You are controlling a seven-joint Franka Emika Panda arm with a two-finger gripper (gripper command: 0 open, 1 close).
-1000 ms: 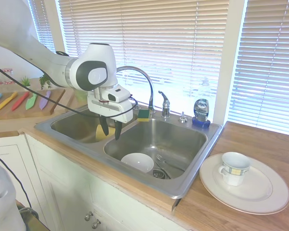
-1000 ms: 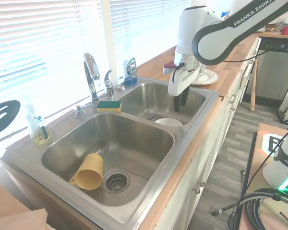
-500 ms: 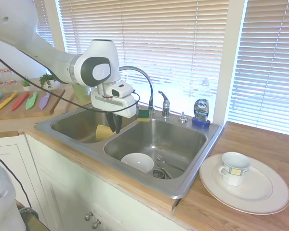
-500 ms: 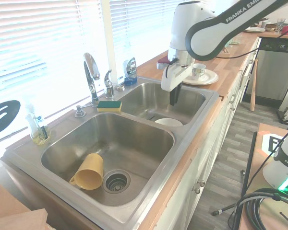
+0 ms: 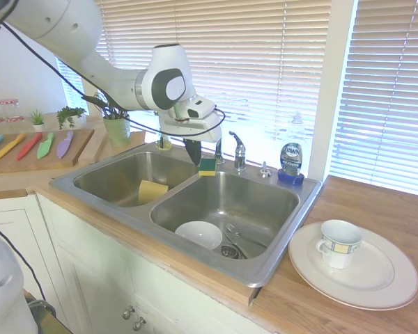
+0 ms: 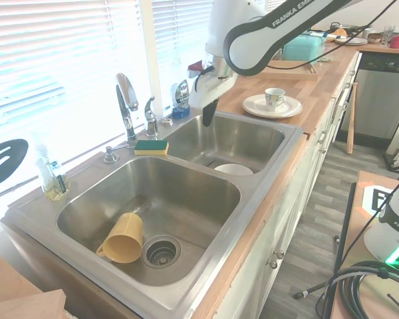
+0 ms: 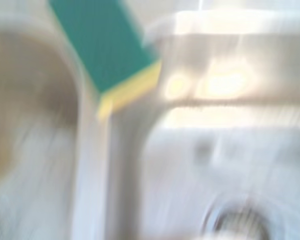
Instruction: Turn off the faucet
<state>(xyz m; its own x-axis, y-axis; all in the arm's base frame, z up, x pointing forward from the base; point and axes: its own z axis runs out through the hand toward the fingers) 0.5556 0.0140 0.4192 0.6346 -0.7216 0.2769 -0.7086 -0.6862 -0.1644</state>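
The gripper is seen hanging above the divider of the double sink, fingers pointed down. The two dark fingers appear pressed together with nothing between them; in the second exterior view they read as a single dark blade, so the claw is judged closed and empty.

Items are noted near to far in the first exterior view. At 5 o'clock, a plate carrying a mug rests on the wooden counter. A white bowl lies in the right basin, a yellow cup in the left. A green-and-yellow sponge sits on the back ledge, just beside and below the fingertips; it shows in the upper left of the blurred wrist view.

The faucet stands on the back ledge behind the right basin, at 3 o'clock from the gripper, near but not touched. Its lever is upright and its arched spout passes behind the gripper. A dark-blue soap bottle stands further along at 3 o'clock.

No running water can be made out in any view.

The faucet is judged rigid, fixed to the ledge, and slippery on account of its polished chrome. The lever is assessed as the only moving part; a push or a pinch near its rounded top is judged most suitable, where leverage is greatest. A glancing slip off the smooth metal is considered the main risk.
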